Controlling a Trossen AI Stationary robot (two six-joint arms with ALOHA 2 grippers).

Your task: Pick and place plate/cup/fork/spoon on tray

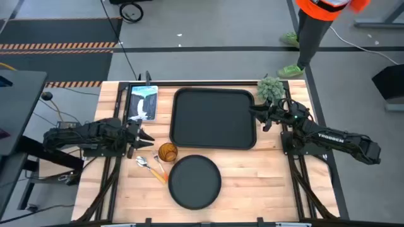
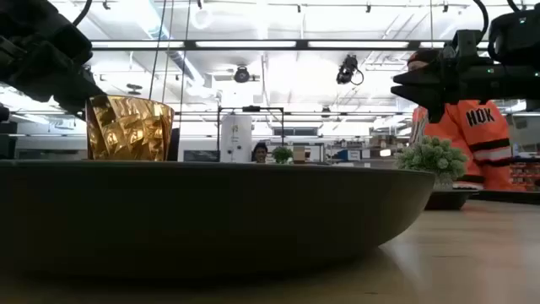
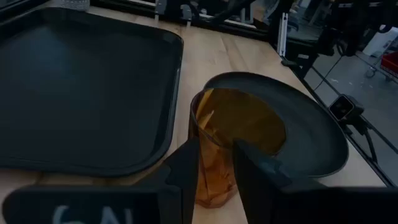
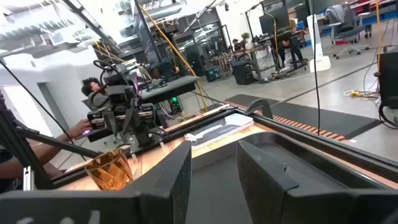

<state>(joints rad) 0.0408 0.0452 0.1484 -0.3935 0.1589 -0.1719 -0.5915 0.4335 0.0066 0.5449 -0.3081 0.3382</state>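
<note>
The tray (image 1: 214,118) is showing matte black throughout, and the plate (image 1: 194,181) just beside it is showing the same matte black. The cup (image 1: 167,151), near the tray's corner, is glowing translucent amber-brown with a faceted pattern. The spoon (image 1: 146,163) and fork (image 1: 159,170) beside the cup are showing silver metal ends and orange handles. The tabletop (image 1: 252,176) is showing pale wood grain in planks. The potted plant (image 1: 270,88) at the tray's far corner is showing muted green.

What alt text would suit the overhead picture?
Two robot arms flank a wooden table holding an empty black tray, a round plate and an amber cup. The left gripper sits beside the cup.
</note>
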